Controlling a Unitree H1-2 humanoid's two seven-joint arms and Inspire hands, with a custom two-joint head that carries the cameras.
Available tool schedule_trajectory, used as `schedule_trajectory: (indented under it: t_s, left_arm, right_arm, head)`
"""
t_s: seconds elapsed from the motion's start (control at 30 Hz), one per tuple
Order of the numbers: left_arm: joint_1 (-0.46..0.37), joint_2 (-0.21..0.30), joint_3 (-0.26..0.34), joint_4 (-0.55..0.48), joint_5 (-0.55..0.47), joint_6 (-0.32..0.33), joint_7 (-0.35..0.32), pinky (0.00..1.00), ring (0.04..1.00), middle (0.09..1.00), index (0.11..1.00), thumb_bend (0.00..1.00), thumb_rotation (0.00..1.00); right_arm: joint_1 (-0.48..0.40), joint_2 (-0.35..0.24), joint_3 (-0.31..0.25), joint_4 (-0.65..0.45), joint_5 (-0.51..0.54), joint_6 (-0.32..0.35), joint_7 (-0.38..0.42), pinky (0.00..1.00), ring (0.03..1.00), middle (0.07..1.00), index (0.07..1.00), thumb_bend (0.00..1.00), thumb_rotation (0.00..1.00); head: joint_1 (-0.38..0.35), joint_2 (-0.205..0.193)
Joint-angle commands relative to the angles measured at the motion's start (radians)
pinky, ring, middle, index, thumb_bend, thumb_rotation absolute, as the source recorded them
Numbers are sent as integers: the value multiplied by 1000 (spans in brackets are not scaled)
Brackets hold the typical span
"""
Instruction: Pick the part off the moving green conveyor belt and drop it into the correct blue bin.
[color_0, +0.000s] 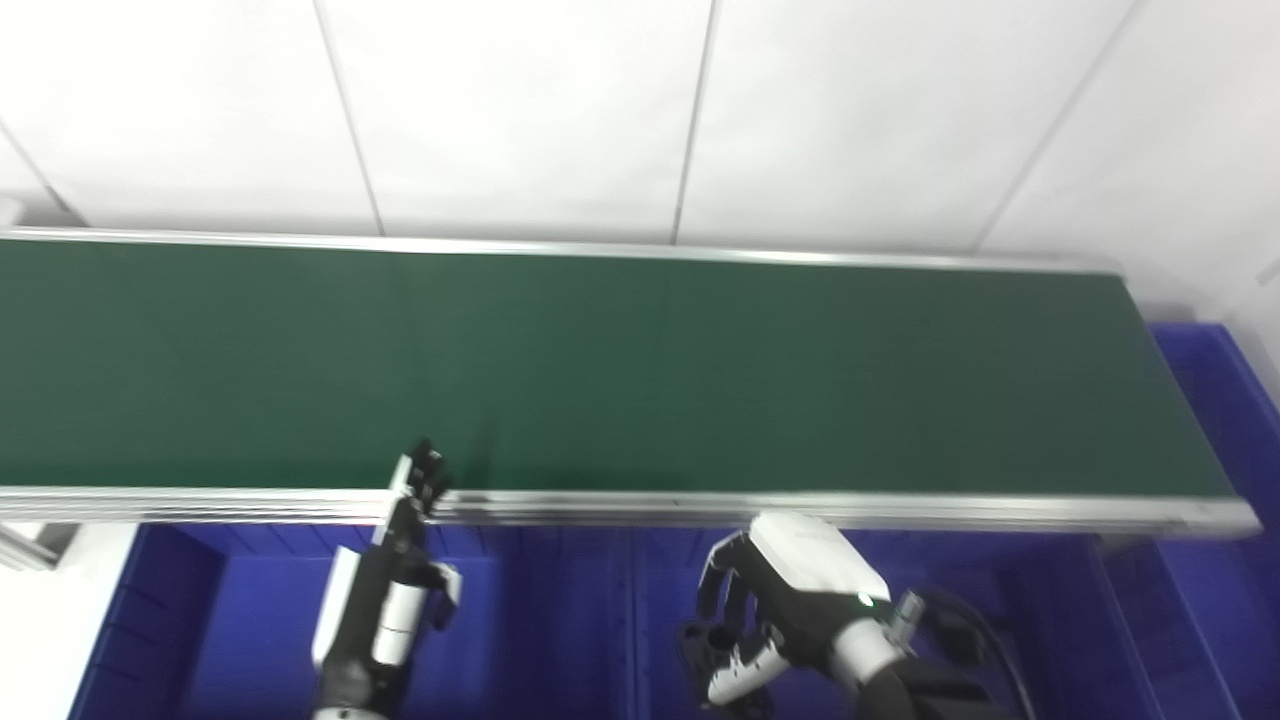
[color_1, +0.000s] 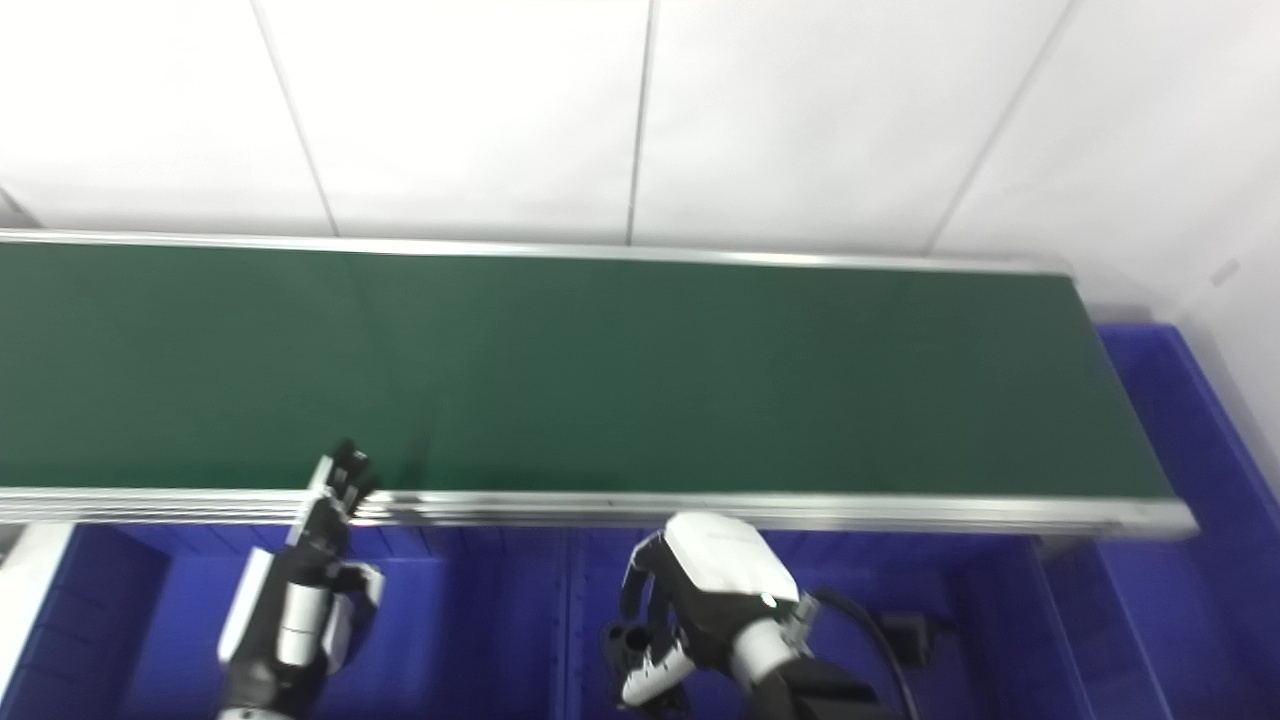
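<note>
While the belt runs bare, both hands sit low over the bins, on the near side.

Belt: green conveyor belt (color_0: 620, 370) spans the frame, silver rails front and back; no part shows on it anywhere in either view.

Part: possibly a small dark thing under the right hand's fingers, near the bin floor. Too dark and blurred to be sure; otherwise the only part in view is a dark one farther right in the middle bin.

Left hand: left hand (color_0: 400, 560) is raised edge-on, fingertips (color_0: 428, 470) reaching the near rail. Fingers look straight and close together, holding nothing that I can see.

Right hand: right hand (color_0: 790, 600) hangs palm-down over the middle bin, fingers curled downward. Whether they pinch something or are letting go, I cannot tell.

Step, as judged: release into the bin, or waiting for the next part.

Doing it well: keep the right hand inside the bin walls and low, then spread the fingers fully so nothing snags. Keep the left hand off the rail so it does not foul the moving surface.

Bins: left bin (color_0: 240, 620) shows a bare blue floor. Middle bin (color_0: 580, 620) is bare where visible, apart from that dark shape below the right hand and a second small dark part to the right, by the cable. A black cable trails beside the wrist. Right-end bin (color_0: 1220, 400) sits past the belt's end; contents mostly out of sight.
</note>
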Motion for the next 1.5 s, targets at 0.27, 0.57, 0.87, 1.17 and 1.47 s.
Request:
schedule_trajectory:
  t_s: [0.27,0.57,0.87,1.17,1.47]
  left_arm:
    - [4,6,27,-155,-70,160,-32,0,965,977,1000,558,996]
    - [14,-8,9,-172,-28,159,-20,834,946,969,1000,539,993]
    - [42,-27,-18,-165,18,119,-17,914,928,959,1000,586,977]
    - [79,-56,-67,-137,107,40,10,889,919,948,1000,616,924]
    - [101,-91,-102,-117,192,-16,60,896,929,964,1000,630,957]
  right_arm:
    - [3,3,-27,174,-184,-112,-236,704,732,772,768,986,438]
    - [28,-8,-38,175,-169,-154,-285,896,870,865,811,1000,692]
    - [103,3,-82,64,137,-179,-432,608,723,770,770,946,945]
    - [339,185,-148,-71,892,-252,-664,605,713,771,780,844,1000]
    - [349,256,-257,258,1328,-668,-903,706,745,783,804,786,993]
  head:
    - [-3,14]
    - [44,3]
    - [130,-12]
    - [279,-30]
    - [375,-24]
